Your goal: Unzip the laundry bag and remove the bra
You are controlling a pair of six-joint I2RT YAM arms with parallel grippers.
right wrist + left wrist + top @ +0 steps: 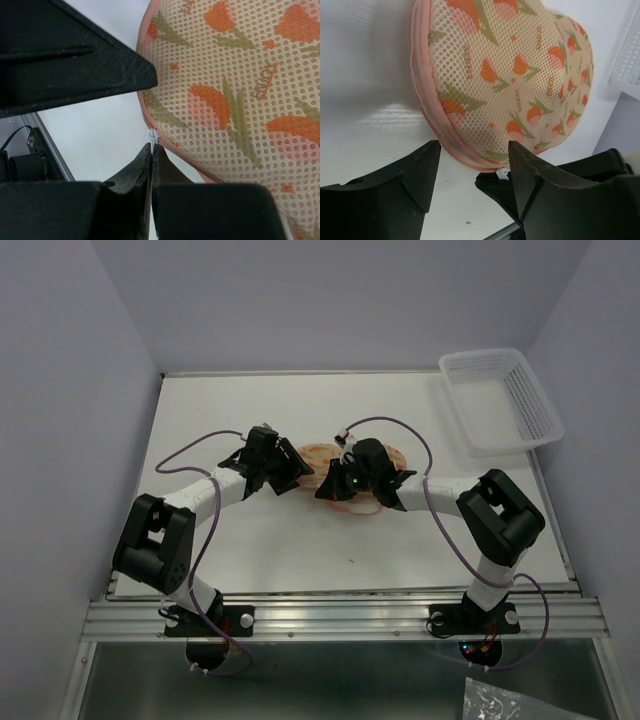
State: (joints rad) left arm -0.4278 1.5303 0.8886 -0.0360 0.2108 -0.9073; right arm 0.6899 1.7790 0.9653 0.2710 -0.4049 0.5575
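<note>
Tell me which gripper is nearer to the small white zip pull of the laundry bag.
Right. The right gripper is shut on the zip pull at the pink edge of the laundry bag. The left gripper is open, close by, facing that edge but not holding the pull.

1. The cream mesh-cloth laundry bag (510, 75) with orange print is open-weave, soft and matt.
2. Its pink fabric edging (422, 107) is smooth and faintly sheened.
3. The small white zip pull (153, 135) looks like hard plastic.
4. The black fingers (385, 200) of the left gripper (472, 150) are matt plastic.
5. The white tabletop (365, 125) is smooth and semi-gloss.
6. The white lattice basket (535, 400) is plastic.
</note>
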